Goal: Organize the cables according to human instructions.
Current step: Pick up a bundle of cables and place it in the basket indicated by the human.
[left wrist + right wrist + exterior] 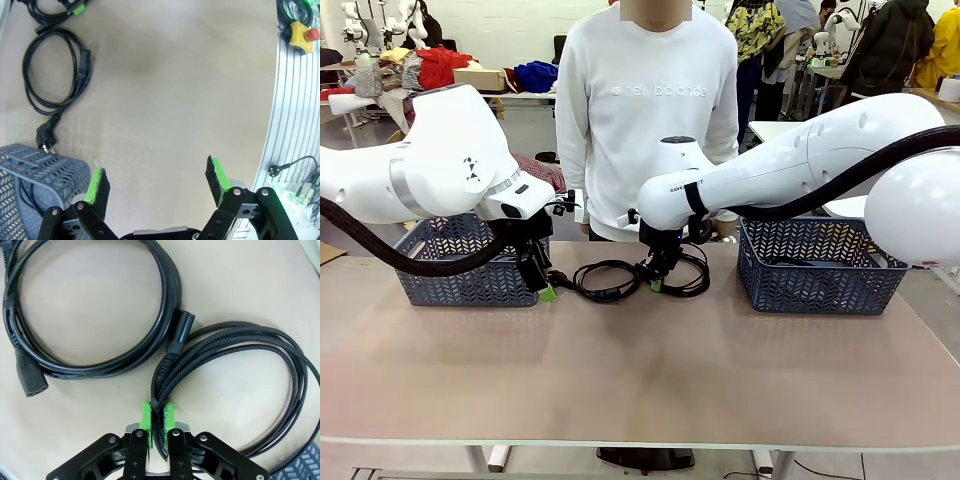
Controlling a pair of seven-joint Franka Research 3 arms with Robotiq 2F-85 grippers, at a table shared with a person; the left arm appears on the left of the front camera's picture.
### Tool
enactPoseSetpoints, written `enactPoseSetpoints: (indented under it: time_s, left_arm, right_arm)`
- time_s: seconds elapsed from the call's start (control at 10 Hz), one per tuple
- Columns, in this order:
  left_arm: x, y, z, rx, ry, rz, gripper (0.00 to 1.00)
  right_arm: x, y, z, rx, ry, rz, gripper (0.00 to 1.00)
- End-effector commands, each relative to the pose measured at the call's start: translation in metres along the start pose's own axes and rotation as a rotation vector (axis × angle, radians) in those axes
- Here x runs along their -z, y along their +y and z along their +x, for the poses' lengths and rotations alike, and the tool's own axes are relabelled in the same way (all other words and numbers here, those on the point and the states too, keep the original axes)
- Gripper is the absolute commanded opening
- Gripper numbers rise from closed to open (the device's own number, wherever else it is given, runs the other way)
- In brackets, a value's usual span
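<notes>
Two black cables lie at the table's far middle, in front of the person. My right gripper [658, 281] is shut on the braided cable [235, 347], pinching its bundled strands between the green pads [145, 416]; the coil [692, 272] rests on the table. Beside it lies a smooth power cable [100, 305] [605, 278], its coil also showing in the left wrist view [52, 75]. Just to that cable's left my left gripper [542, 283] [157, 182] hangs open above bare table, nothing between its fingers. Another black cable [24, 196] lies inside the left basket.
A dark blue basket [470, 262] [35, 167] stands at the far left, a second one [820, 268] at the far right with something dark inside. A person in a white sweater [650, 110] stands behind the table. A red stop button [301, 35] sits off the table's edge.
</notes>
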State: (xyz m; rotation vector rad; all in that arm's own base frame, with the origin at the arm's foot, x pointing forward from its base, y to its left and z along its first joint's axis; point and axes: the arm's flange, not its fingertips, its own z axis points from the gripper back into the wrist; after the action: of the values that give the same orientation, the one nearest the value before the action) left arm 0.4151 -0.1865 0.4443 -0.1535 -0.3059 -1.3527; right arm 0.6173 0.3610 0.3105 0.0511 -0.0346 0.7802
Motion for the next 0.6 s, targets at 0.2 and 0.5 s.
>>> enactPoseSetpoints:
  time_s: [0.2, 0.5]
  left_arm:
    - [-0.001, -0.001, -0.002, -0.003, 0.002, -0.002, 1.0]
    - [-0.001, -0.001, -0.002, -0.003, 0.002, -0.002, 1.0]
  right_arm:
    - [-0.053, -0.012, -0.026, 0.092, -0.022, -0.092, 0.0]
    - [-0.104, -0.011, -0.034, -0.139, -0.047, -0.044, 0.0]
